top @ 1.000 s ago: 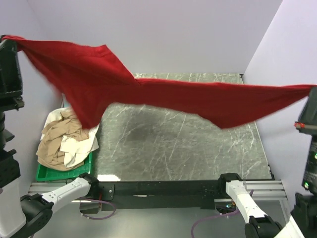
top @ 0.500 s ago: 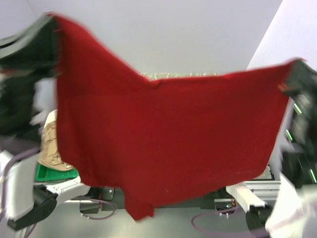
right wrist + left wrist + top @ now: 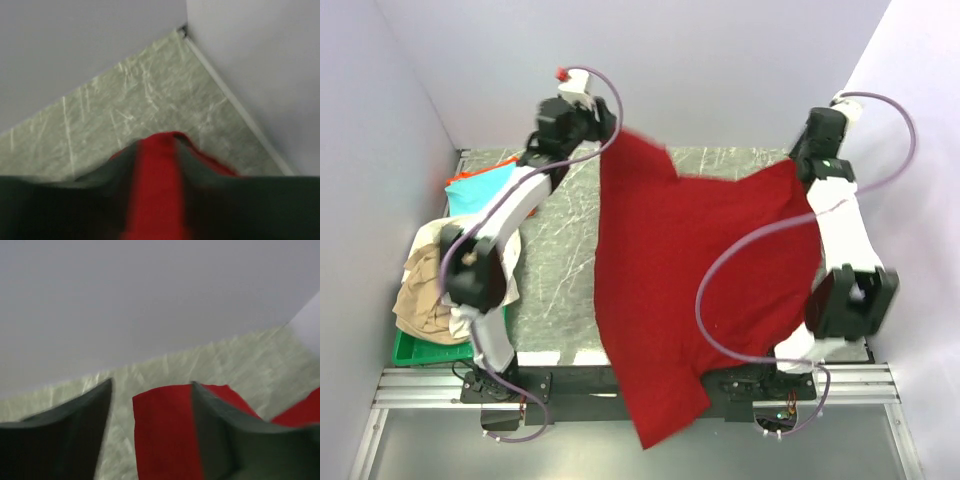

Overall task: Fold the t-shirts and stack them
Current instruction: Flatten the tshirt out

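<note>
Your red shirt [image 3: 690, 270] lies spread out on the table [image 3: 560, 270], over the middle and the right part. Its long way runs from the back wall toward you. The wide end is at the back, between your two grippers. The other end gets thin and comes to a tip. The tip points at you, a bit to the left, and hangs over the near edge, past the rail [image 3: 420, 385].

Your left gripper [image 3: 598, 128] is at the shirt's back left corner. In its wrist view the fingers [image 3: 65, 435] stand wide apart. A red corner shows between them, and it is not squeezed.

Your right gripper [image 3: 807, 160] is at the back right corner. Its wrist view is blurry. A strip of red cloth fills the thin gap between the two dark fingers. You cannot tell if they squeeze it or only sit beside it.

At the back left of the table lies a teal shirt [image 3: 480, 190], with an orange one [image 3: 460, 181] just behind it. Nearer to you, the green tray [image 3: 420, 352] holds a beige shirt [image 3: 420, 300] and a white one [image 3: 505, 270] in a heap. The left arm reaches over them.
</note>
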### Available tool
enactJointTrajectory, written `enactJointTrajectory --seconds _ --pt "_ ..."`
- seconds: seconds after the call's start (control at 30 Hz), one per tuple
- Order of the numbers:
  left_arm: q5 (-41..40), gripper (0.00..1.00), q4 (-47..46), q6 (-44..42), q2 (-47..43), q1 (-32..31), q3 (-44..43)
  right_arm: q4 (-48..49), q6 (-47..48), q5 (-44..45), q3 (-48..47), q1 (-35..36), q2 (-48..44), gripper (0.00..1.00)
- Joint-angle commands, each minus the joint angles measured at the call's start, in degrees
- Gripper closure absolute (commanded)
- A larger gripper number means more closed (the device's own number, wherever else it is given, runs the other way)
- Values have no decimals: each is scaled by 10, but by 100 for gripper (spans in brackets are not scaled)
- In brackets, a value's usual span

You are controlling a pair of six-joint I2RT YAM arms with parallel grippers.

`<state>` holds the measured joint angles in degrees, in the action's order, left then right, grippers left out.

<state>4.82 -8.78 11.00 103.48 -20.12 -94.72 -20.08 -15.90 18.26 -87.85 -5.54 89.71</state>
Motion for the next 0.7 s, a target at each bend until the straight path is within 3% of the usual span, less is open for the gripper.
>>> enactJointTrajectory --seconds 0.0,0.17,0.4,0.53,0.67 --pt "-3 23 72 1 78 7 -107 5 -11 26 -52 -4 59 40" --pt "-28 3 102 37 88 4 -109 -12 -19 1 -51 -4 96 32" --pt "1 3 104 153 -47 -10 77 -9 -37 -88 60 -3 14 32" --pt "6 5 105 202 -69 -39 177 -9 -55 -111 157 -1 -34 32" --pt "-2 4 119 223 -60 -90 211 -1 -68 -139 241 0 -93 32"
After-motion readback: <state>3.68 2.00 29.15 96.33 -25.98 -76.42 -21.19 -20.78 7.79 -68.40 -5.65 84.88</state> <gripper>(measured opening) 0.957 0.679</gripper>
